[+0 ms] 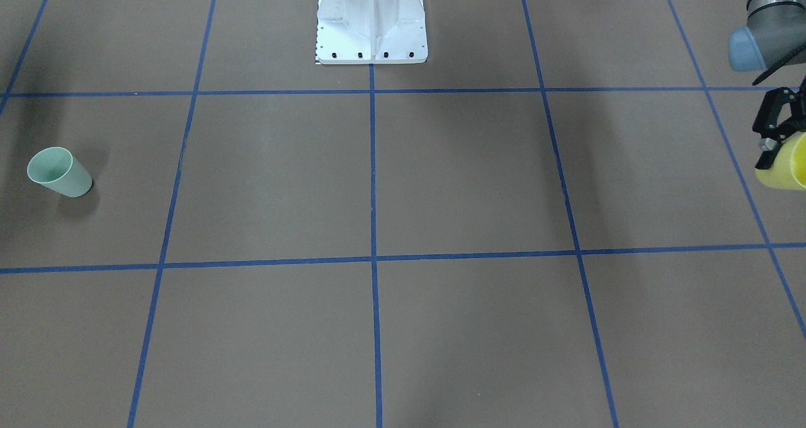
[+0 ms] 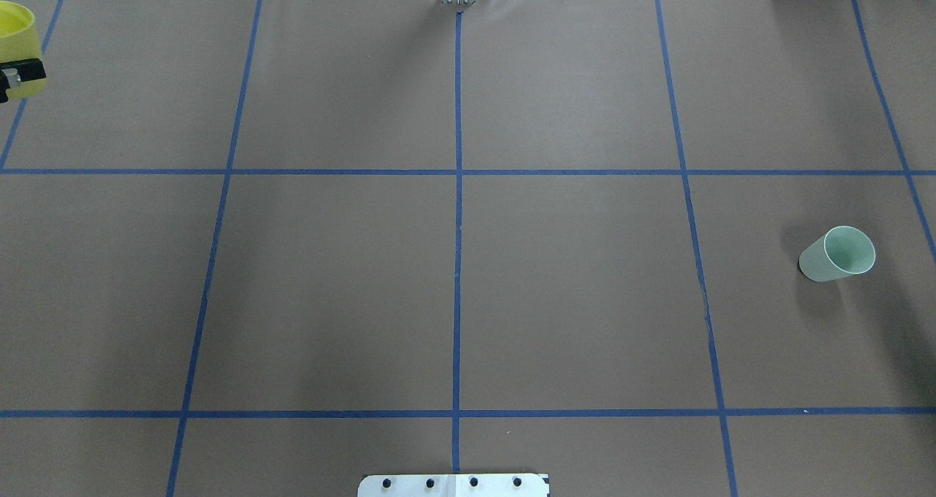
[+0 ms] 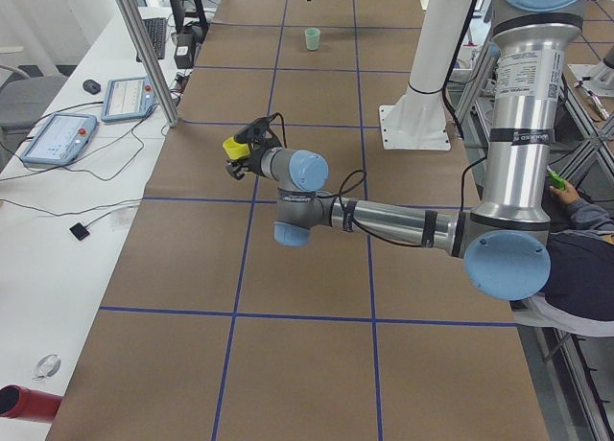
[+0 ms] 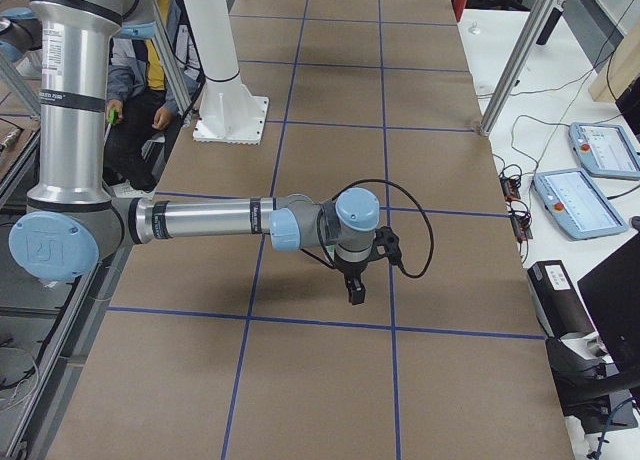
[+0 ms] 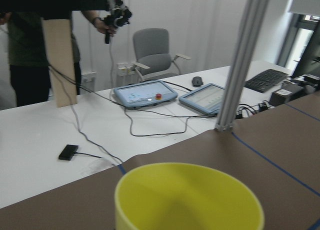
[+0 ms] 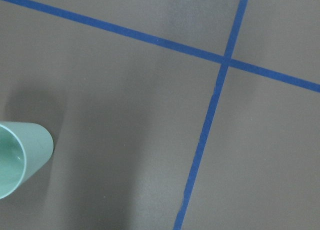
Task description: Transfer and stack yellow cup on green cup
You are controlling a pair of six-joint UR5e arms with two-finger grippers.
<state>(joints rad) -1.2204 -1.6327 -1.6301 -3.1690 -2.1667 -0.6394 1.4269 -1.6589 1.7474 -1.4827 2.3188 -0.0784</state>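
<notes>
The yellow cup [image 1: 790,170] is upright in my left gripper [image 1: 777,148], which is shut on its wall. It hangs above the table's far left end; it also shows in the overhead view [image 2: 14,33] and the left side view [image 3: 235,146], and its rim shows at the bottom of the left wrist view [image 5: 190,200]. The green cup [image 2: 837,254] stands upright and alone on the table's right side, also seen in the front view [image 1: 60,172] and the right wrist view [image 6: 15,160]. My right gripper [image 4: 355,290] hangs above the table near the green cup; it is open.
The white robot pedestal [image 1: 371,22] stands at the table's middle, on the robot's side. An aluminium post [image 3: 144,53] and a side desk with tablets [image 3: 58,134] lie past the table edge beside the yellow cup. Blue tape lines [image 2: 458,190] grid the brown table.
</notes>
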